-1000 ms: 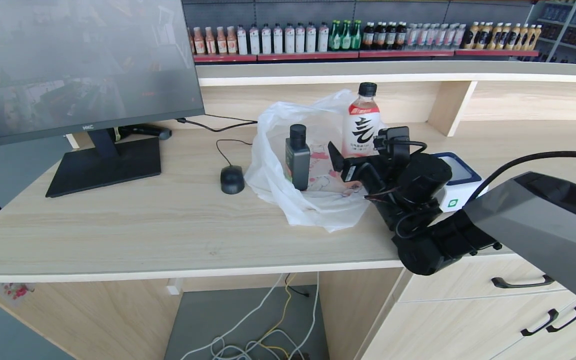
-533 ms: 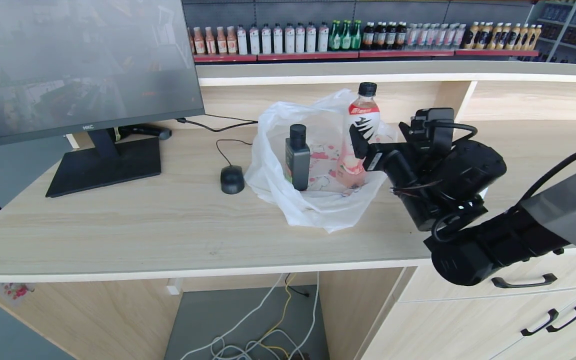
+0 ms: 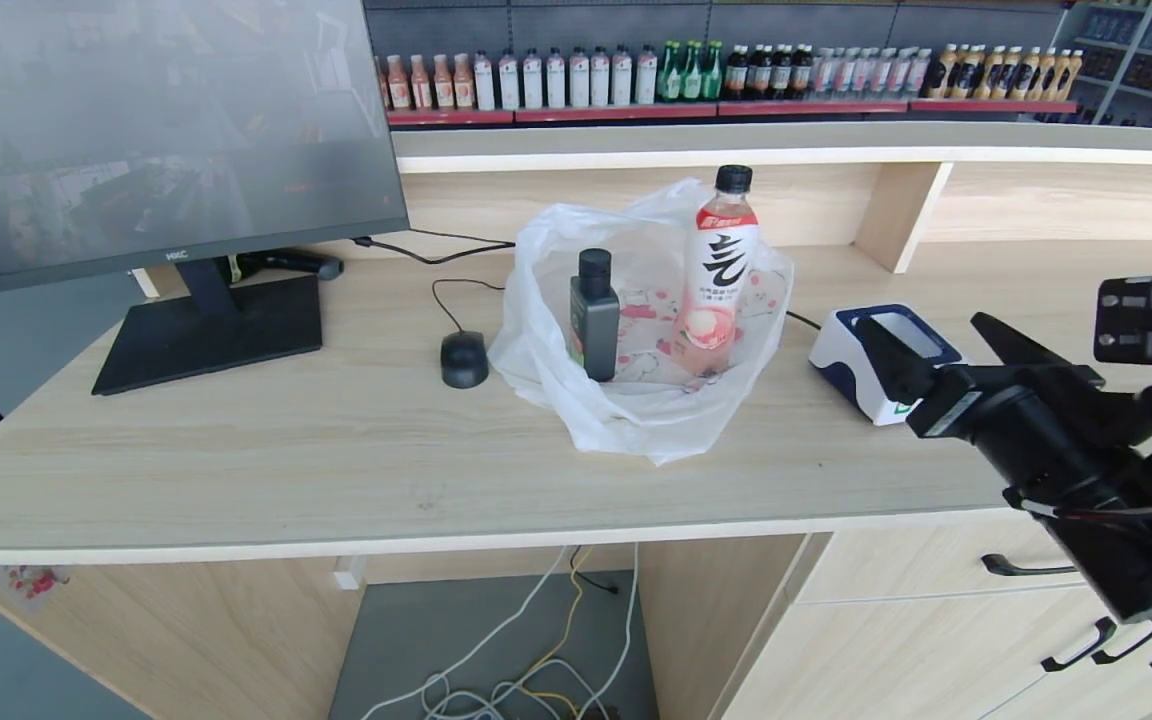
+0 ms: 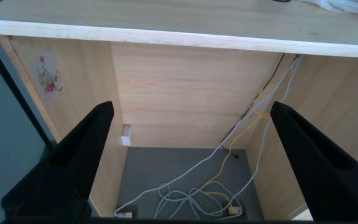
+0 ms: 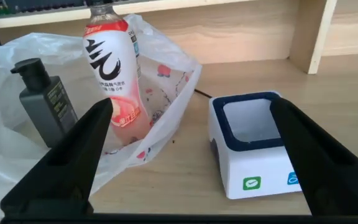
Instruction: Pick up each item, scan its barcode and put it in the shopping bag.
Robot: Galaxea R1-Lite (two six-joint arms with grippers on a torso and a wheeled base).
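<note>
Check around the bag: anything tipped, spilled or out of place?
Nothing stands out. The pink drink bottle and the dark pump bottle stand upright inside the shopping bag, the scanner sits level beside it, and the right gripper hangs open and empty.

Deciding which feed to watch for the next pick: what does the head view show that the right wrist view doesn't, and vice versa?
Head view, not the wrist: the monitor, the mouse beside the shopping bag, the stocked shelf behind the counter, and the drawers below it. Right wrist view, not the head: the scanner with most of its front face, which the right gripper partly covers from the head camera. Both: the drink bottle and the dark bottle standing upright in the shopping bag, the scanner beside it, and the right gripper's open fingers.
</note>
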